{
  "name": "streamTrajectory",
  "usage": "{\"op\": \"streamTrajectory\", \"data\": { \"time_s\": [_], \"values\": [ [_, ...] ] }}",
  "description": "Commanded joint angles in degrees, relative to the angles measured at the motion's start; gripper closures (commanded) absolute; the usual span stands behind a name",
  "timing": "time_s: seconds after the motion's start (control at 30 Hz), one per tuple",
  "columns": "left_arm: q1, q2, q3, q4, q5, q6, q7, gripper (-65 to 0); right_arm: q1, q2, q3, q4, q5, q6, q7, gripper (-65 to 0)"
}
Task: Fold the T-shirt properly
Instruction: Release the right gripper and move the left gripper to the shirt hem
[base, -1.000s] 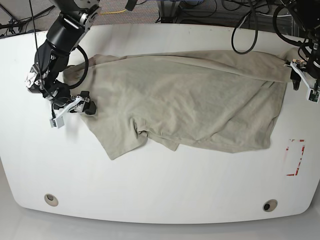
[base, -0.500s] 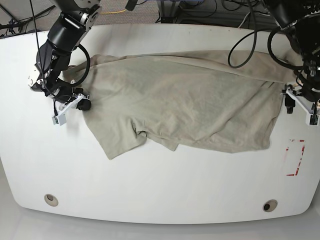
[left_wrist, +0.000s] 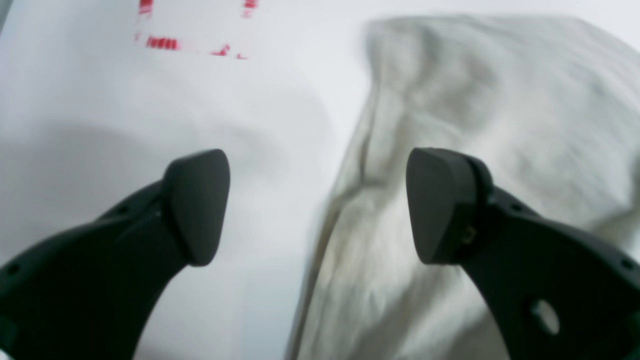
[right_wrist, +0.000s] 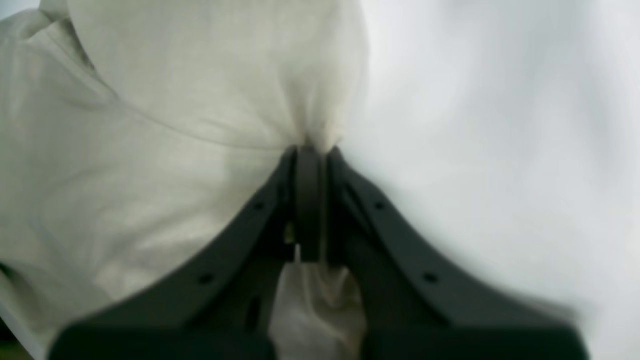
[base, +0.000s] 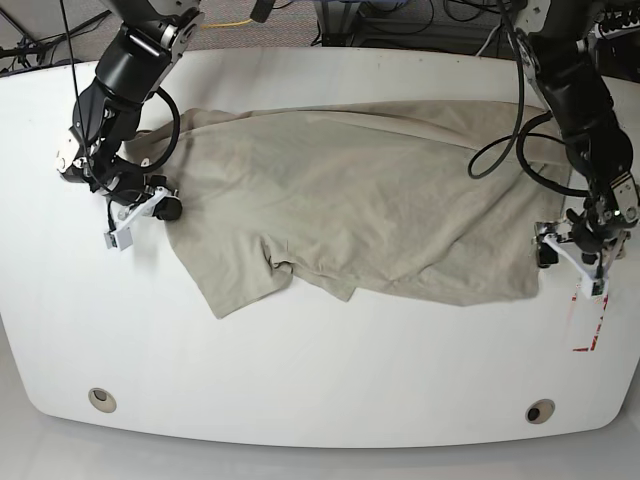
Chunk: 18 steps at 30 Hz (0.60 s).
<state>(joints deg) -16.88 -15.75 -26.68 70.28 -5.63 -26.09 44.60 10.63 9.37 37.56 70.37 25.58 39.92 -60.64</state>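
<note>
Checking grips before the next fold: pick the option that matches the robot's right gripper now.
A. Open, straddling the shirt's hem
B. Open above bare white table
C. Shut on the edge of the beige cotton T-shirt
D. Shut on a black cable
C: in the right wrist view the right gripper has its jaws pressed together with beige cotton T-shirt fabric bunched between them.
</note>
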Motion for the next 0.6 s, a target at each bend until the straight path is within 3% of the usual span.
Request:
{"op": "streamTrajectory", "data": {
  "time_s": [0.0,0.17,0.57],
  "values": [
    [-2.1,-1.0,2.3,-4.2,-1.3,-0.4,-3.8,-51.9,0.8,0.6,0.1,2.3,0.3,0.1,0.3,-0.8],
    [-6.0,-1.4,6.1,-15.2,-1.3,-0.4,-10.3,-51.9,1.2,0.6,0.1,2.9,0.3,0.1,0.3,-0.8],
    [-10.9,-2.7,9.1,-30.1,-1.3,-0.4,-16.5,-51.9,0.8,0.4,-0.4,5.8,0.4,0.1,0.2,-0.8]
  ]
}}
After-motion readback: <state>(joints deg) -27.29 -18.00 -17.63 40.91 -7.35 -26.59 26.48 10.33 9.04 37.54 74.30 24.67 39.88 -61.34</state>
